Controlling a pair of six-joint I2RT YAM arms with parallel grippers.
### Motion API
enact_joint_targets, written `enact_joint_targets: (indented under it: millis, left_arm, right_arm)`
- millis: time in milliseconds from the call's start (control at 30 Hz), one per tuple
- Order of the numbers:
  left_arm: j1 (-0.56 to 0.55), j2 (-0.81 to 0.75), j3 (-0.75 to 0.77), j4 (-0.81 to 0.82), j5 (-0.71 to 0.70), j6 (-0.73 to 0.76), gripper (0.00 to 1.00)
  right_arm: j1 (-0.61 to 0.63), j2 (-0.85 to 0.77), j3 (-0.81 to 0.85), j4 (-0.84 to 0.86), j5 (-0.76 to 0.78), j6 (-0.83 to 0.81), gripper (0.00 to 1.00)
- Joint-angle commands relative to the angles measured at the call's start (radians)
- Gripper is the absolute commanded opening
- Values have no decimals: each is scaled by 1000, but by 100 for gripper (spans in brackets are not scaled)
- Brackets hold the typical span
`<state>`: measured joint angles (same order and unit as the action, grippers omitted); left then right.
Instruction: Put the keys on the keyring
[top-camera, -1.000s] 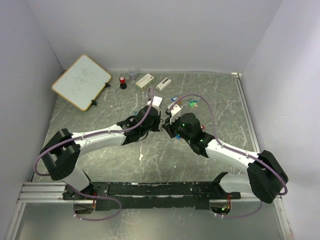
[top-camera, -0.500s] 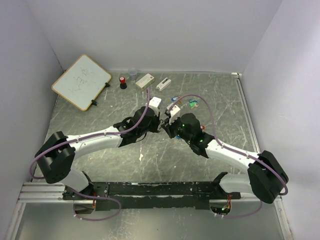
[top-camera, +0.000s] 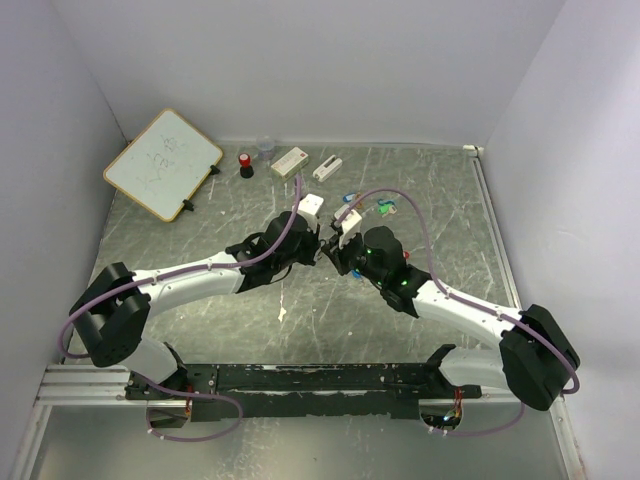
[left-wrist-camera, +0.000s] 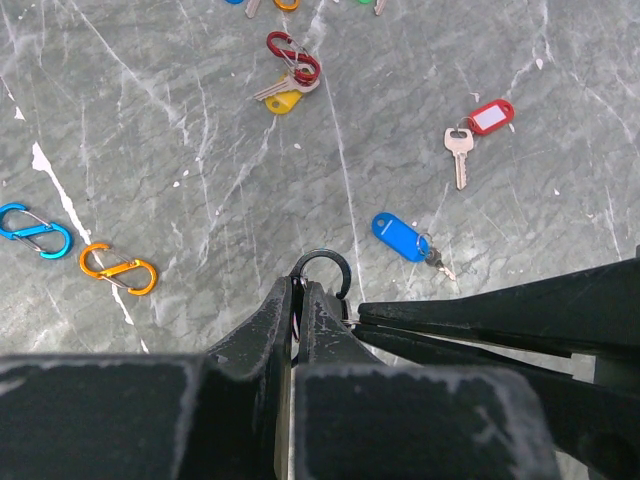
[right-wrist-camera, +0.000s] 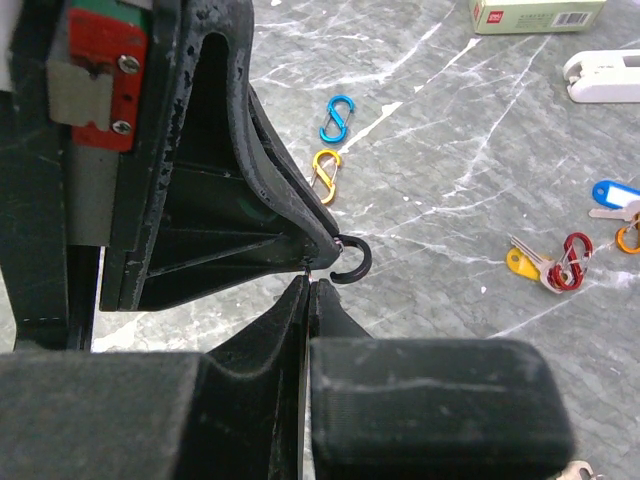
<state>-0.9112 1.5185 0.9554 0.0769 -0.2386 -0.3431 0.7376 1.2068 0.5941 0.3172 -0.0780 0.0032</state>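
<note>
The keyring (left-wrist-camera: 322, 268) is a black open hook, held above the table in my shut left gripper (left-wrist-camera: 297, 292); it also shows in the right wrist view (right-wrist-camera: 352, 262). My right gripper (right-wrist-camera: 310, 283) is shut on a thin metal sliver, its tips touching the left fingertips (right-wrist-camera: 290, 215) beside the hook. Whether that sliver is a key I cannot tell. On the table lie a blue-tagged key (left-wrist-camera: 400, 235), a red-tagged key (left-wrist-camera: 487, 117) and a yellow key (left-wrist-camera: 285, 100) beside a red clip (left-wrist-camera: 295, 58). In the top view both grippers meet at mid-table (top-camera: 322, 251).
A blue clip (left-wrist-camera: 35, 230) and an orange clip (left-wrist-camera: 120, 270) lie left of the hook. At the back stand a whiteboard (top-camera: 163, 163), a red-topped item (top-camera: 245, 165), a small cup (top-camera: 266, 148), a white box (top-camera: 290, 161) and a white device (top-camera: 327, 168). More keys lie further back (top-camera: 385, 208).
The left arm swung its shoulder and elbow but its gripper barely moved, staying against the right gripper. In the last half second almost nothing moved.
</note>
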Motion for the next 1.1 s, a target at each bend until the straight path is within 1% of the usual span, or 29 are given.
enact_joint_targets:
  millis: [0, 400, 1067]
  left_arm:
    - [7, -6, 7, 0, 21, 18, 7]
    - [11, -10, 6, -4, 29, 17, 7]
    - [12, -15, 7, -10, 31, 22, 7]
  right_arm:
    - [9, -10, -13, 28, 14, -11, 0]
    - [13, -6, -10, 19, 51, -8, 0]
    - [13, -1, -7, 17, 57, -8, 0]
